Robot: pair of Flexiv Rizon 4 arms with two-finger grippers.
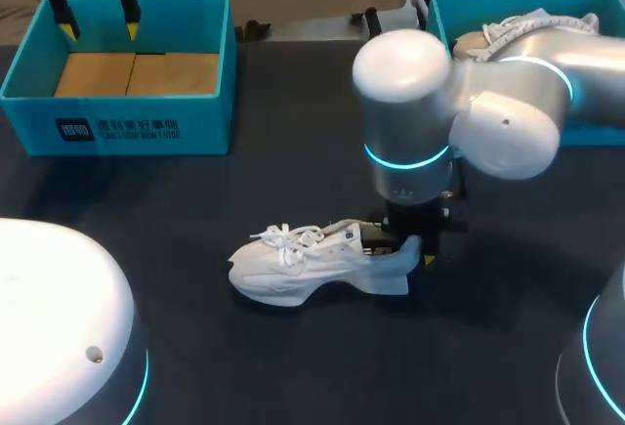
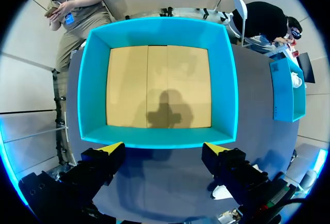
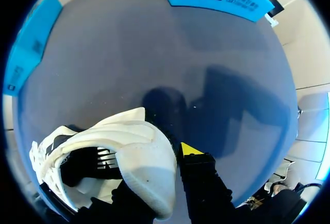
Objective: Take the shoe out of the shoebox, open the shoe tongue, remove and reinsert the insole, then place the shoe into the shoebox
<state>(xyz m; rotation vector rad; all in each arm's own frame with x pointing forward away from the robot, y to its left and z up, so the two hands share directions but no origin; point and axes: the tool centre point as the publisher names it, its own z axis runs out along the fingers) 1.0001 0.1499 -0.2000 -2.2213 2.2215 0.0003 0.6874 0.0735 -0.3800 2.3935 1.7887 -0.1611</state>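
Two shoeboxes are seen at the far side of the table [image 1: 293, 151]. The left shoebox [image 1: 127, 127] is bare down to its cardboard floor, while the right shoebox [image 1: 437, 20] holds a second shoe [image 1: 527, 26]. The first step is judged done, since the white shoe [image 1: 303, 269] is found out on the table, standing on its sole, well apart from both boxes. Its laces look drawn and the tongue appears not to be opened yet; whether the insole is in place cannot be told. So the tongue, the insole and the return to a box are all judged left to do. The right gripper [image 1: 418, 252] is lowered onto the heel and appears clamped on it, with one fingertip [image 3: 191, 149] pressed against the heel's outer side. The left gripper [image 1: 98, 26] is held spread and empty above the left shoebox.
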